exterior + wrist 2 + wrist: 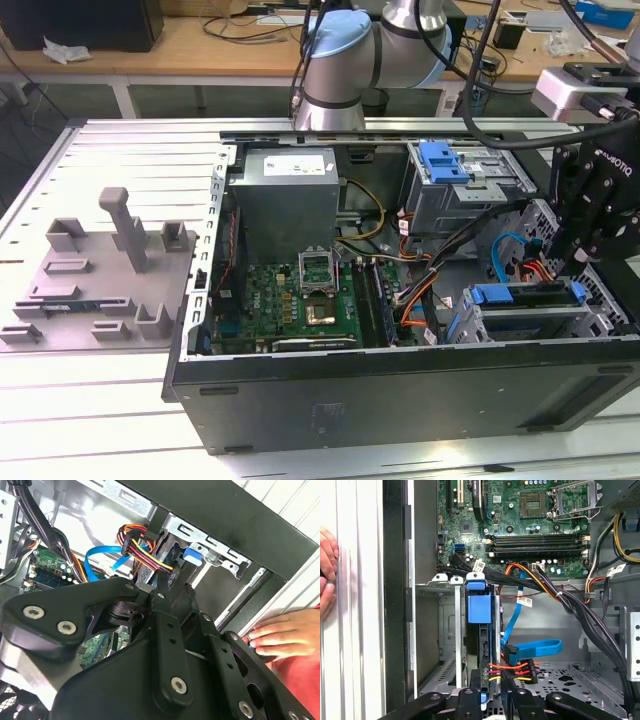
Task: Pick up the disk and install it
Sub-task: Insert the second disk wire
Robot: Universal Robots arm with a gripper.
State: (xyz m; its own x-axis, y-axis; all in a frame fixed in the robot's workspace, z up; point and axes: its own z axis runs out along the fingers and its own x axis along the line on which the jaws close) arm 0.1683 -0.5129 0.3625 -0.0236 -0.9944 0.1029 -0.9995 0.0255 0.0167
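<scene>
cables [520, 667] crowd disk [481, 630] | cage wall [457, 630] beside | hand [326, 570] outside case

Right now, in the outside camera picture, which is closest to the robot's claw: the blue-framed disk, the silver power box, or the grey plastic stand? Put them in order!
1. The disk, just below the gripper, inside the case.
2. The power supply, mid-case, toward the exterior view's left.
3. The grey stand, outside the case, far on the exterior view's left.

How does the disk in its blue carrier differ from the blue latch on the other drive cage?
The disk stands on edge, slotted inside its cage; the blue latch lies flat on top of the other cage. In the exterior view the disk shows as a long narrow dark strip with blue ends; the latch is shorter and broader. The gripper hangs over the disk, not the latch. Both show blue plastic.
</scene>
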